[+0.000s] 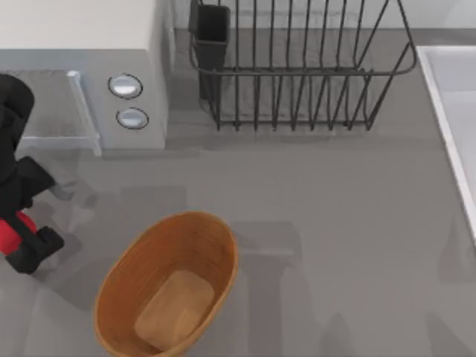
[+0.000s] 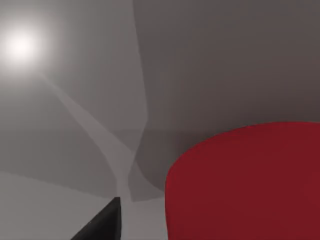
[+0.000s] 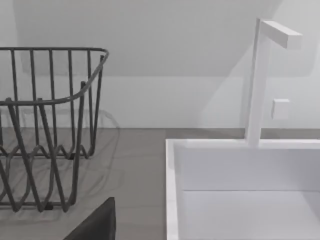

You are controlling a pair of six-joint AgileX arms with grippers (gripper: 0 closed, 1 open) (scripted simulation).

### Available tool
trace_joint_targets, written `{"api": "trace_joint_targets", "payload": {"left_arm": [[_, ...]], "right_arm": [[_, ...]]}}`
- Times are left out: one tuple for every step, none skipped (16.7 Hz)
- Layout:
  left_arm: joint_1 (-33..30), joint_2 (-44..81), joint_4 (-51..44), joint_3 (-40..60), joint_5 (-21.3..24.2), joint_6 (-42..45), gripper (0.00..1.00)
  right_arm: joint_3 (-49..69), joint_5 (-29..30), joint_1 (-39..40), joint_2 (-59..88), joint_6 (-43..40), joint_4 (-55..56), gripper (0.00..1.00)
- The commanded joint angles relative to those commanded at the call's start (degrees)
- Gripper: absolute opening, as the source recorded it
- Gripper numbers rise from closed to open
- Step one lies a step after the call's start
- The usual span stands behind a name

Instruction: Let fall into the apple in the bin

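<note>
Apple held by the left gripper, off to the left of the bin.

The left gripper (image 1: 22, 238) sits at the table's left edge, its 2 dark fingers closed around the apple (image 1: 16, 229), which shows red between them; in the left wrist view the apple (image 2: 245, 182) bulks large beside 1 dark finger (image 2: 102, 225). The bin (image 1: 169, 286) stands on the grey table (image 1: 335, 223) just right of the gripper, apart from it, and its tan bottom holds nothing. Open tabletop stretches from the bin's right side toward the white sink (image 3: 240, 190). Behind the bin stand the black wire dish rack (image 1: 297, 67) and a stove with 2 knobs (image 1: 125, 85).
</note>
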Motion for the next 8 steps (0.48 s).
{"api": "trace_joint_targets", "payload": {"left_arm": [[0.0,0.0,0.0,0.0,0.0,0.0,0.7],[0.0,0.0,0.0,0.0,0.0,0.0,0.62],[0.0,0.0,0.0,0.0,0.0,0.0,0.55],[0.0,0.0,0.0,0.0,0.0,0.0,0.47],[0.0,0.0,0.0,0.0,0.0,0.0,0.4],[0.0,0.0,0.0,0.0,0.0,0.0,0.32],[0.0,0.0,0.0,0.0,0.0,0.0,0.25],[0.0,0.0,0.0,0.0,0.0,0.0,0.17]], "right_arm": [[0.0,0.0,0.0,0.0,0.0,0.0,1.0],[0.0,0.0,0.0,0.0,0.0,0.0,1.0],[0.0,0.0,0.0,0.0,0.0,0.0,1.0],[0.0,0.0,0.0,0.0,0.0,0.0,1.0],[0.0,0.0,0.0,0.0,0.0,0.0,1.0],[0.0,0.0,0.0,0.0,0.0,0.0,1.0],[0.0,0.0,0.0,0.0,0.0,0.0,1.0],[0.0,0.0,0.0,0.0,0.0,0.0,1.0]]}}
